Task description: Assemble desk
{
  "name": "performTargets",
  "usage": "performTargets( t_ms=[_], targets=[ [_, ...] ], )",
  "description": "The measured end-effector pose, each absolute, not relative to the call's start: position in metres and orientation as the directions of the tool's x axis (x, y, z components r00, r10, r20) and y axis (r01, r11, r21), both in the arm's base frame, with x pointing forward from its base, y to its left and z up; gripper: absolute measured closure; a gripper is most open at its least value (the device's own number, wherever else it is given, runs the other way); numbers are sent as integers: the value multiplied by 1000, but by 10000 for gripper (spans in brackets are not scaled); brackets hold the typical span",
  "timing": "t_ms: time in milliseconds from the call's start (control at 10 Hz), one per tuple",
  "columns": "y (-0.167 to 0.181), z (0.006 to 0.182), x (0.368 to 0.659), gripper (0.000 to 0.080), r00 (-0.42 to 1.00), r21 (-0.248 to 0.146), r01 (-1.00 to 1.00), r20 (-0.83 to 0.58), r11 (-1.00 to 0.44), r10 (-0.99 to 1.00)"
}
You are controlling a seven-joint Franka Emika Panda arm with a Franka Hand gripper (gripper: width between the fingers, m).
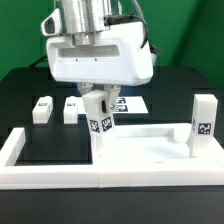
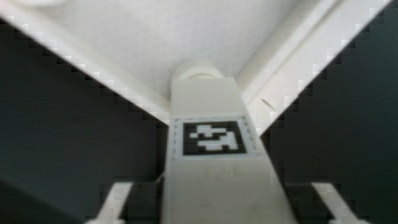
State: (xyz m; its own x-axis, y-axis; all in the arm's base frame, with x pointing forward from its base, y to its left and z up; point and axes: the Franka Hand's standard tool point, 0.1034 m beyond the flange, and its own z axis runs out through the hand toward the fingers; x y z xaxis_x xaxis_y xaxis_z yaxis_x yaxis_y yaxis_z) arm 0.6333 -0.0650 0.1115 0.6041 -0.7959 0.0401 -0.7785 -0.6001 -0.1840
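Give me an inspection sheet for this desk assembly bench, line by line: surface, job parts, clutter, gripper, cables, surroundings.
surface: black table, with a low white border wall along its front.
job's things: tabletop lies flat; upright leg stands at its corner on the exterior view's right; two loose legs sit on the black table; fourth leg is held above the tabletop's near left corner.
clutter: marker board only.
gripper: gripper holds the fourth leg.
cables: a black and a grey one over the top of the gripper housing.
surroundings: green backdrop.
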Motion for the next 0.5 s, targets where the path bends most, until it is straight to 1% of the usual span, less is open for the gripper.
performTargets(
  t_ms=[100,500],
  targets=[
    [-65,111,633,509,558,-188,-811,38,-554,-829],
    [-65,111,633,508,558,-188,-811,38,-554,-829]
  ],
)
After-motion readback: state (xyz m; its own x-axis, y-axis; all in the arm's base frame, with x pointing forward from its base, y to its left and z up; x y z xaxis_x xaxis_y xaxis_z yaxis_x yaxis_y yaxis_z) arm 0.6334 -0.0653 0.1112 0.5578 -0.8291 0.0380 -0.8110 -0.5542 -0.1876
